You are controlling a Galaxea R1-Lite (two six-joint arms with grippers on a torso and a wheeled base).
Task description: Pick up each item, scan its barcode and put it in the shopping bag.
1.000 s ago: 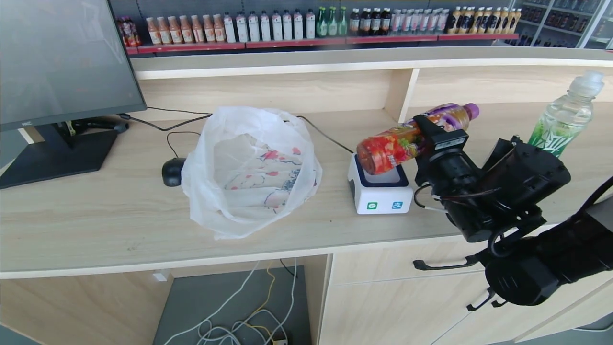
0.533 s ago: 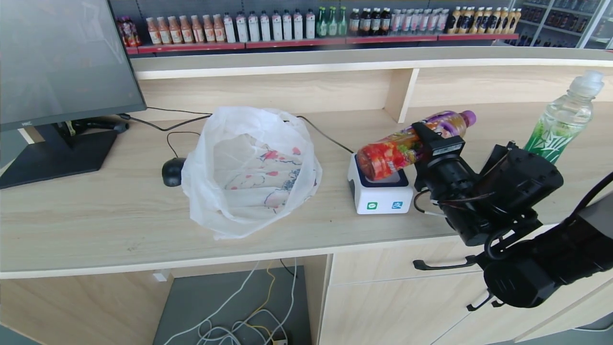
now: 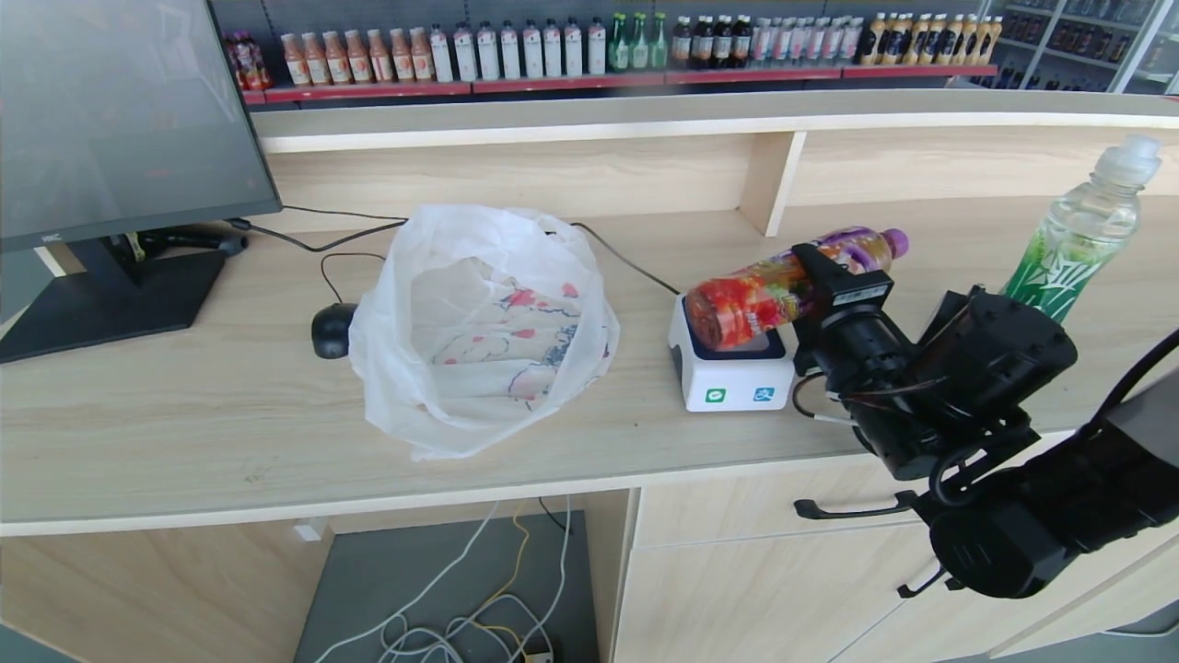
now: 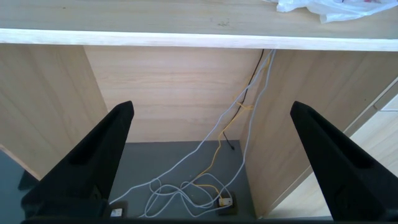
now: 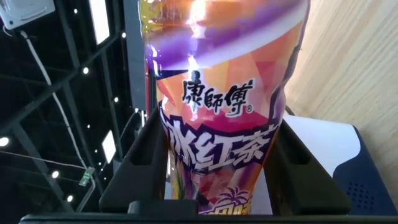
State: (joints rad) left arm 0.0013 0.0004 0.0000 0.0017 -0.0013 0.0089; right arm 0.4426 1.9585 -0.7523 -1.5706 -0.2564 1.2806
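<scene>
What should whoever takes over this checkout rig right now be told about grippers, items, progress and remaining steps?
Grippers: the left gripper is open and empty, below the counter edge. The right gripper is shut on the juice bottle.
Things: the juice bottle lies tilted, base end just over the scanner. The shopping bag stands open on the counter, to the robot's left of the scanner; its contents cannot be made out. The green-label bottle stands upright at far right.
Done: juice bottle picked up and brought to the scanner.
Left: bag it, then pick, scan and bag the green-label bottle.
</scene>
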